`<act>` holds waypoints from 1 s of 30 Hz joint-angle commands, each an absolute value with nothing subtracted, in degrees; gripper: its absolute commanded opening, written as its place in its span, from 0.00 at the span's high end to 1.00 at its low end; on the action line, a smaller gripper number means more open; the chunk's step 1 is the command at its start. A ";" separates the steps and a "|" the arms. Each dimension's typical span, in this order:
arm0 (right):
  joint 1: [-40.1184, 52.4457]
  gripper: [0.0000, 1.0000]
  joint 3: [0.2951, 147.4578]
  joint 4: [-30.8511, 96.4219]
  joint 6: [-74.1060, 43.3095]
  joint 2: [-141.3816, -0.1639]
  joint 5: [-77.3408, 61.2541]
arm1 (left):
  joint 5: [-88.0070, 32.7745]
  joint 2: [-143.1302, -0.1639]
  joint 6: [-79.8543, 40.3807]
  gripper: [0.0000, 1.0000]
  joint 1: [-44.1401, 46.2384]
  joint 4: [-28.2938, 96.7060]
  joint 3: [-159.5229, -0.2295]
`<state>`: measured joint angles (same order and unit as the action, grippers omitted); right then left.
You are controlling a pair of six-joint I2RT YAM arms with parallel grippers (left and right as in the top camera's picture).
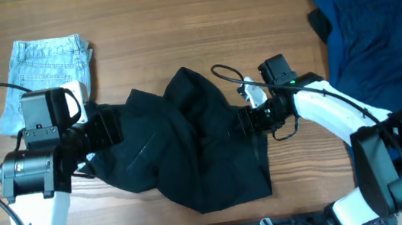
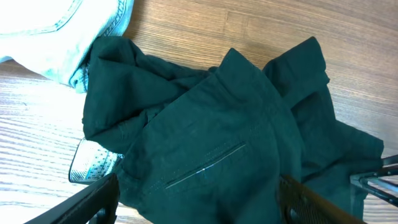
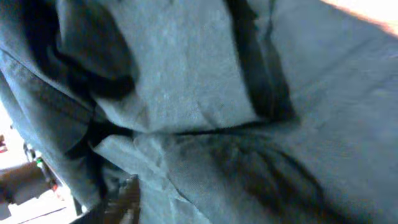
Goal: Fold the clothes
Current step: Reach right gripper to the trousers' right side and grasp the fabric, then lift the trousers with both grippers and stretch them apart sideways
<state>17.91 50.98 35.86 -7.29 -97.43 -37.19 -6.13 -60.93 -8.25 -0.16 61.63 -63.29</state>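
The black shorts (image 1: 189,141) lie crumpled in a heap mid-table, a back pocket seam (image 2: 205,168) facing up. My left gripper (image 1: 107,128) sits at their left edge, open, its fingers (image 2: 93,202) spread wide over the cloth (image 2: 205,124). My right gripper (image 1: 252,119) presses into the heap's right side. In the right wrist view dark fabric (image 3: 205,93) fills the frame and only one finger (image 3: 127,199) shows; its grip is hidden. Light-blue denim shorts (image 1: 45,66) lie folded at the far left. A royal-blue garment (image 1: 378,21) is piled at the far right.
A corner of the denim shorts (image 2: 56,31) touches the black heap's left edge. A small patterned label or patch (image 2: 87,165) pokes out beneath the black cloth. Bare wooden table (image 1: 197,21) runs along the back.
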 commanded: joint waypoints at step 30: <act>22.44 0.77 52.01 33.71 -22.63 -100.31 -41.52 | -7.05 -63.44 -8.19 0.16 -0.49 61.28 -63.99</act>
<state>22.46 52.51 33.82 -18.22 -99.66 -44.21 -6.13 -63.29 -8.25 -0.16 61.28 -63.29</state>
